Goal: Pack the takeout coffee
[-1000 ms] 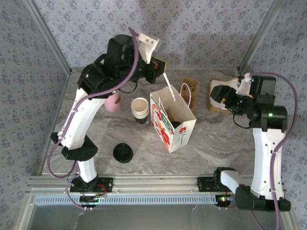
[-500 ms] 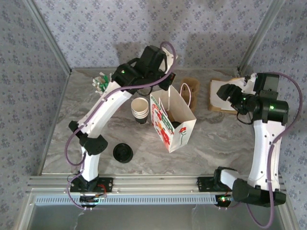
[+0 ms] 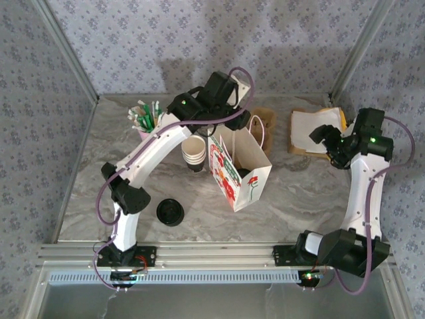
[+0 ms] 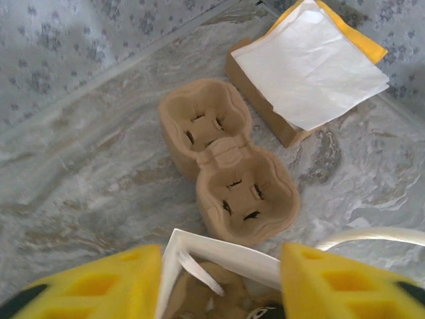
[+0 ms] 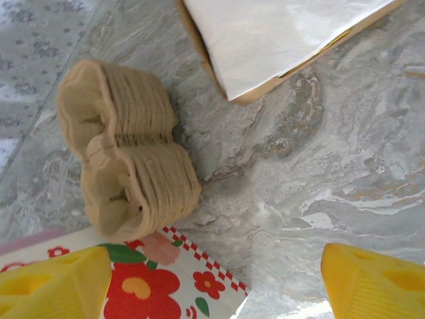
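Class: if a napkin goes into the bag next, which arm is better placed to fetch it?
Right, probably: the right gripper, open, hovers beside the napkins; the left gripper is over the bag.

Wht bag (image 3: 224, 171) w/ red florals; tan carriers (image 4: 229, 166); grey marble table (image 3: 299, 199)

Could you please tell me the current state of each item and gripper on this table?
paper bag: upright, mouth open.
takeout coffee: inside the bag, black lid on.
left gripper: open, empty, over the bag's mouth.
right gripper: open, empty.
cup stack: upright, lidless.
spare lid: loose on the table.
cup carriers: stacked, empty.
straw cup: upright, holding straws.
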You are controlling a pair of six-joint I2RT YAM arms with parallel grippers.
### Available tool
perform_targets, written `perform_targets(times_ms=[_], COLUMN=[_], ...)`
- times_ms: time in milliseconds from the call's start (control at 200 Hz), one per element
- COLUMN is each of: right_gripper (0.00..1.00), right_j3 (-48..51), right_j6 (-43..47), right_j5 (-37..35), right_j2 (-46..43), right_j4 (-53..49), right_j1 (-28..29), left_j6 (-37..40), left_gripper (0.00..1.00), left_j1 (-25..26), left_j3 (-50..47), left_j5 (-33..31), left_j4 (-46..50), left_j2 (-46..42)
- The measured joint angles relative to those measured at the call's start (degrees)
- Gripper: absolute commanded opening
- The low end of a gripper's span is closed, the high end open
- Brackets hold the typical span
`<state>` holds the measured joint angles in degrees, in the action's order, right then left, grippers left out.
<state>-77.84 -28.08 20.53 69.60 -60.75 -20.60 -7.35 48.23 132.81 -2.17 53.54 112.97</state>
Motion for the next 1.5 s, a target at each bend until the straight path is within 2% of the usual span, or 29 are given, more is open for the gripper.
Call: perform_targets(times_ms=[180, 365, 610, 865, 1174, 1499], right_gripper=[0.84, 0.81, 0.81, 0.81, 0.79, 0.72], right_j3=[3.3, 13.3, 22.4, 23.4, 23.2, 21.9], right_j6=[-3.8, -14.0, -30.4, -41.5, -46.9, -49.5], right_j5=[0.5, -1.1, -7.6, -14.9, -17.5, -17.8], right_j2=[2.1, 1.8, 1.9, 7.5, 17.5, 22.9], right_j4=[4.2, 13.0, 23.7, 33.7, 40.7, 45.6], right_j1=[-1.7, -1.8, 0.5, 5.4, 7.0, 7.0], left_j6=[-1.7, -2.6, -2.6, -3.0, -4.1, -4.3], left_gripper=[0.8, 0.94, 0.99, 1.0, 1.0, 1.0], left_j1=[-3.5, -8.0, -10.5, -16.9, -19.0, -19.3], left_j3=[-4.5, -9.8, -17.7, -26.8, -30.2, -30.3], left_j5=[0.9, 1.7, 5.8, 10.1, 12.9, 13.9], left_j4=[-2.3, -7.2, -14.3, -17.8, -20.5, -20.8], left_j2=[-4.5, -13.7, -23.0, -24.6, -24.8, -24.8])
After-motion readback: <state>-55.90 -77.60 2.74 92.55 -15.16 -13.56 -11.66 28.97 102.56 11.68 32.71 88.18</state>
